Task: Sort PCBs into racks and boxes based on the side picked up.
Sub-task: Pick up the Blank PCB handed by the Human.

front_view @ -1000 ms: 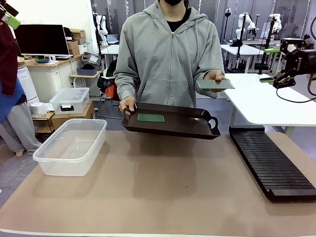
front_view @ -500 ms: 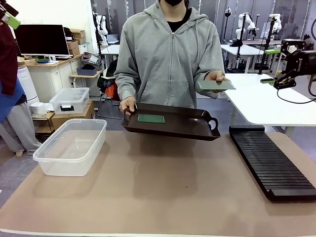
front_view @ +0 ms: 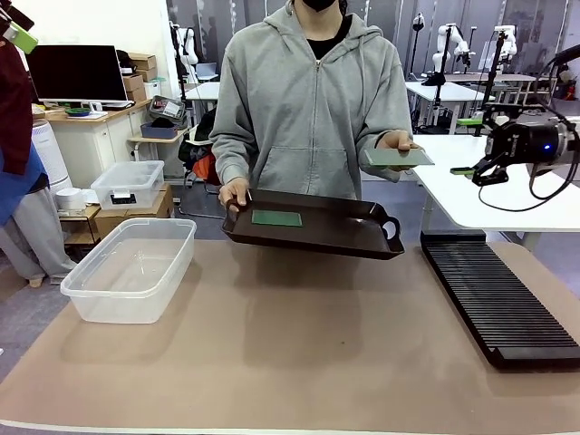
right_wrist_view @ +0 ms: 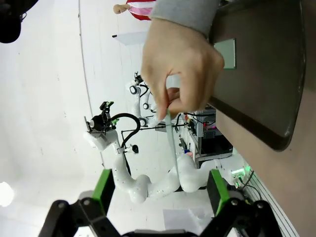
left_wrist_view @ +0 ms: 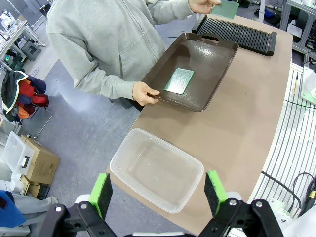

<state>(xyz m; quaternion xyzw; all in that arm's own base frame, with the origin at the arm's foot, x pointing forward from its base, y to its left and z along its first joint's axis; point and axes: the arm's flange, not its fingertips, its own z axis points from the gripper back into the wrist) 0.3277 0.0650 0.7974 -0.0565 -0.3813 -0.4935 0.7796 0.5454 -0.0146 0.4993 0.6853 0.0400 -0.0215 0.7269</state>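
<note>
The right end effector [front_view: 467, 145], the nearer one, is wide open and empty, and faces the PCB [front_view: 397, 156], which the person's hand [front_view: 396, 140] holds flat just to its left, edge toward the jaws.

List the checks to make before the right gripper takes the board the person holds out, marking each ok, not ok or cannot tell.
1. Right gripper jaws wide apart: ok.
2. Held PCB sticks out past the person's hand: ok.
3. Gripper around the board: not ok, there is a gap between them.
4. Which face is offered: cannot tell.
5. Rack slots free: ok.
6. Clear tub free: ok.
</note>
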